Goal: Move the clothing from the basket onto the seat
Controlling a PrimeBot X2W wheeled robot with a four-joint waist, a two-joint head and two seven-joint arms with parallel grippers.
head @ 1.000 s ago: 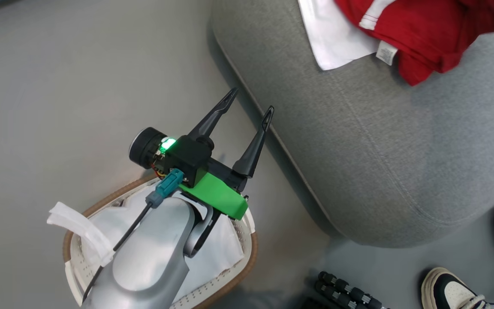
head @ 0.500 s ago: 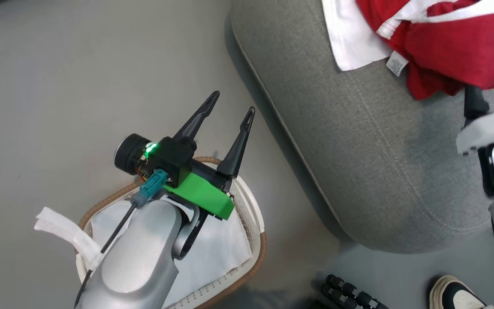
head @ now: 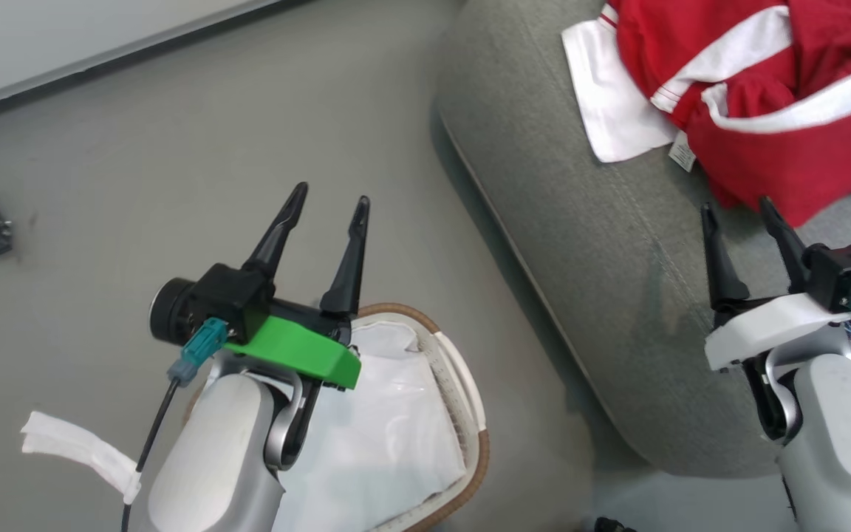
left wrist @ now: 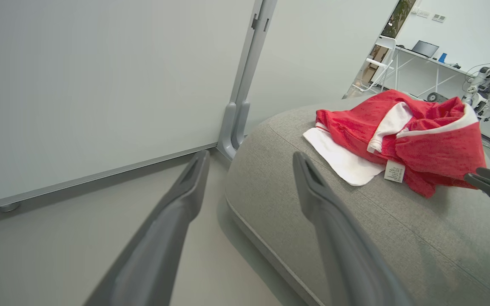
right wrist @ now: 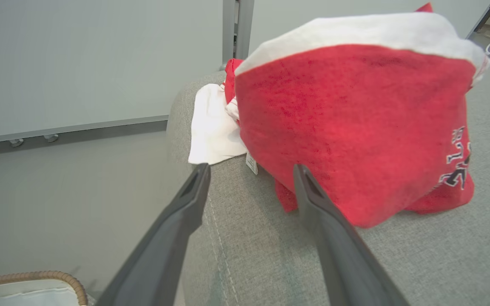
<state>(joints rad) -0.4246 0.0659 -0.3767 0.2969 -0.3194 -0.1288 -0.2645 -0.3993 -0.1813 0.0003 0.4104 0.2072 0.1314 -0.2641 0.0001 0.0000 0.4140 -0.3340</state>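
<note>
Red-and-white clothing (head: 765, 162) is heaped on the grey seat (head: 580, 258); the white-lined basket (head: 462, 373) is stood beside it

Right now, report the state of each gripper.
Left gripper: open, empty.
Right gripper: open, empty, close to the red clothing.

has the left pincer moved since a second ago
Yes: the left pincer has swung left, away from the seat edge, across the basket rim.

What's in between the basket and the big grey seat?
Just a strip of bare floor separates the basket from the seat, seen in the head view.
</note>
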